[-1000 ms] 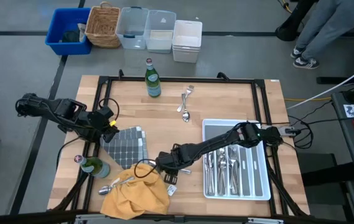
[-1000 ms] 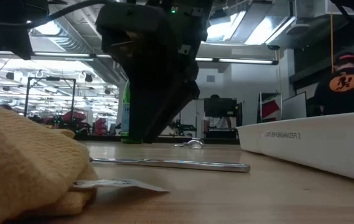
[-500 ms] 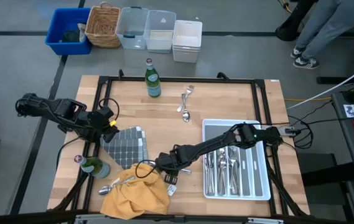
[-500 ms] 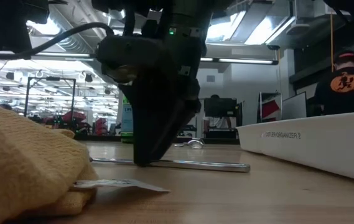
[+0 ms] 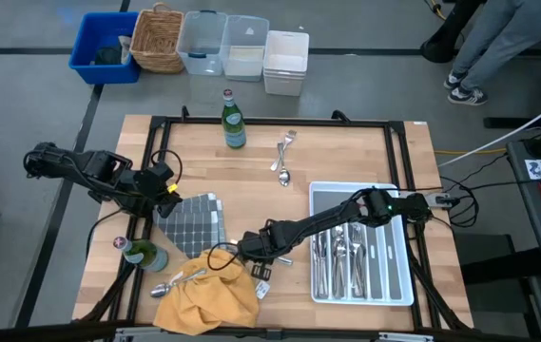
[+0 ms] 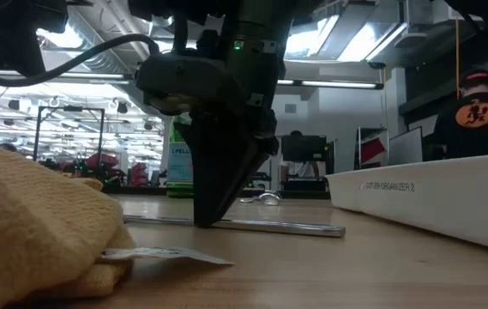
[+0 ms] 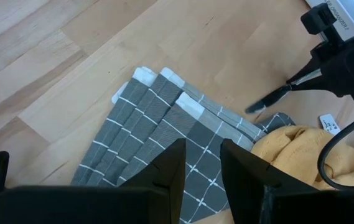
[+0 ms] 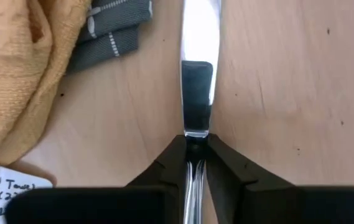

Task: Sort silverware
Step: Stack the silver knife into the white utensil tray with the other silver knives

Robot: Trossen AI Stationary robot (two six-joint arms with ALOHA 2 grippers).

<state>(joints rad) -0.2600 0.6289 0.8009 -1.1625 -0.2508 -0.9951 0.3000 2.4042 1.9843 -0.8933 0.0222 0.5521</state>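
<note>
We see the right claw [image 8: 194, 163] pinched on a knife [image 8: 196, 93] that lies flat on the bare wooden table [image 5: 346, 152], between the yellow cloth [image 5: 208, 296] and the white tray [image 5: 398, 285]. The knife's long axis runs straight out ahead of the fingers, so they cross it squarely, tips down at the tabletop. It is slim, mirror-bright steel, hard and probably slippery on the smooth planks; the nubbly cloth and the grey checked towel [image 7: 158, 146] lie just beside it. The left claw [image 5: 164, 198], fingers parted and empty, hangs over the towel, farther from the tray, which holds sorted cutlery [image 5: 341, 255].
</note>
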